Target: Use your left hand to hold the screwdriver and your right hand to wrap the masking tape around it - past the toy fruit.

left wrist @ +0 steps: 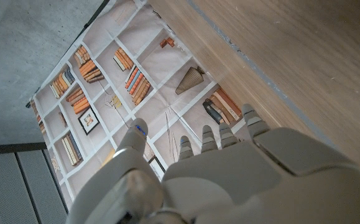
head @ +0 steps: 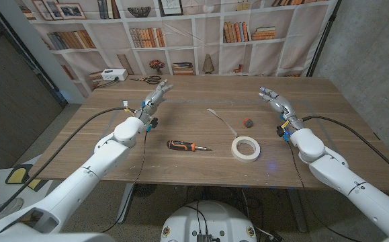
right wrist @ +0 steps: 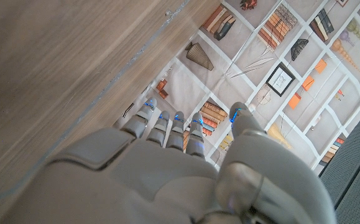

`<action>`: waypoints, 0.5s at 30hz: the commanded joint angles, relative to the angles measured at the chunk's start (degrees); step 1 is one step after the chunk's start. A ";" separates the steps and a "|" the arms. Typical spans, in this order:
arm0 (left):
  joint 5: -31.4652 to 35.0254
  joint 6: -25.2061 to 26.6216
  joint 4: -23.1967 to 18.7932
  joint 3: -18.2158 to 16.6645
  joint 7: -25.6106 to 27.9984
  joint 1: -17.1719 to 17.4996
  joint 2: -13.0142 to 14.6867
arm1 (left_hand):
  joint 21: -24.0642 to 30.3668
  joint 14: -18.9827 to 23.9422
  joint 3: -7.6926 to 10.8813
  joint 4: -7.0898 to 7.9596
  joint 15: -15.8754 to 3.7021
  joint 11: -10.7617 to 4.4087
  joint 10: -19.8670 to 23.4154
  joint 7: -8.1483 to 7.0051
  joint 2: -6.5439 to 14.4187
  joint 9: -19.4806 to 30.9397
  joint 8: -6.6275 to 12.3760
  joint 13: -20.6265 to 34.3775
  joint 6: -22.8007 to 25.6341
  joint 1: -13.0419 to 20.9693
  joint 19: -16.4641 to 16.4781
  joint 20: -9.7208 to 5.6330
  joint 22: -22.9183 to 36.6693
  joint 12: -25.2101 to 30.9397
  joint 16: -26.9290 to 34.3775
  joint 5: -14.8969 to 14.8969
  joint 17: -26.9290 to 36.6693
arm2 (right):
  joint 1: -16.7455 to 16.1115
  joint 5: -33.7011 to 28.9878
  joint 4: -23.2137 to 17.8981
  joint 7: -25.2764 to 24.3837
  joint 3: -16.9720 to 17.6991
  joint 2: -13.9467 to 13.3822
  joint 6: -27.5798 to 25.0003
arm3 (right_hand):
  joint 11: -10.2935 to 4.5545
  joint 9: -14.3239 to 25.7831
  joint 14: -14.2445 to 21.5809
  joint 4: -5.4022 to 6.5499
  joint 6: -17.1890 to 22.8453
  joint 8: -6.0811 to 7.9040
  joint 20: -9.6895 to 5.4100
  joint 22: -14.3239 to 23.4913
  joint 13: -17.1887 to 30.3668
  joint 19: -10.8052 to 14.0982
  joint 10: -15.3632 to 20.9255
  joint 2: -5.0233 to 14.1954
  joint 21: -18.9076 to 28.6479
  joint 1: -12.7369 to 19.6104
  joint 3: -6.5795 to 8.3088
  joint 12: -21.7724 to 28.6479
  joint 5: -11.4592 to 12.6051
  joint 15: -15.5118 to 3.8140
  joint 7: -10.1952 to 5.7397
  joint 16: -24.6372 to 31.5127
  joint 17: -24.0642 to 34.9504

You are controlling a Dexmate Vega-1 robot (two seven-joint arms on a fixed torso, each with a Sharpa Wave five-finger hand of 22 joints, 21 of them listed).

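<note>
The screwdriver point(head: 189, 146), with its orange and black handle, lies on the wooden tabletop point(head: 201, 104) near the front edge, a little left of the middle, its metal tip pointing toward the robot's right. Just to the right of it sits the roll of masking tape point(head: 246, 148), lying flat, with a loose strip of tape point(head: 219, 118) running away from it toward the back. A small reddish toy fruit point(head: 248, 122) rests behind the roll, near it but apart. The left hand point(head: 155, 96) is raised over the left part of the tabletop, well behind the screwdriver, its fingers spread and holding nothing. The right hand point(head: 275, 99) is up over the right side, past the toy fruit, fingers also apart and empty. Behind the tabletop hangs a backdrop printed with bookshelves point(head: 181, 33); a white box point(head: 113, 74) and a pair of scissors point(head: 147, 78) lie at the far left corner
</note>
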 commanded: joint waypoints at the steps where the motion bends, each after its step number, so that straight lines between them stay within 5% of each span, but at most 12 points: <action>1: 6.00 8.20 -12.37 -0.06 -1.73 3.47 9.43 | 0.21 0.41 0.07 -0.51 0.14 -0.12 0.47 -0.15 -0.69 0.23 0.27 0.30 0.67 0.42 0.35 0.23 0.23 0.34 0.43 0.44 0.12 | -3.13 -3.27 -1.79 -1.82 0.84 -0.11 1.70 | -0.20 0.19 0.60 0.18 0.50 0.23 0.40 0.26 0.08 0.29 0.61 0.24 0.27 -0.17 0.09 0.40 -0.21 -0.18 0.00 0.43 0.11; 15: 11.92 14.06 -21.83 0.93 -8.03 3.92 18.77 | -0.43 0.19 0.34 -1.70 0.00 -0.11 -0.38 0.65 -1.74 0.39 -0.53 0.48 -2.13 2.16 -0.72 0.39 0.16 -0.05 -0.05 0.38 0.23 | -3.15 -5.89 0.61 -2.51 1.04 1.57 6.69 | -0.30 0.19 0.71 0.24 0.68 0.25 0.68 0.28 0.07 0.27 0.81 0.33 0.24 -0.17 0.05 0.39 -0.21 -0.22 -0.06 0.41 0.11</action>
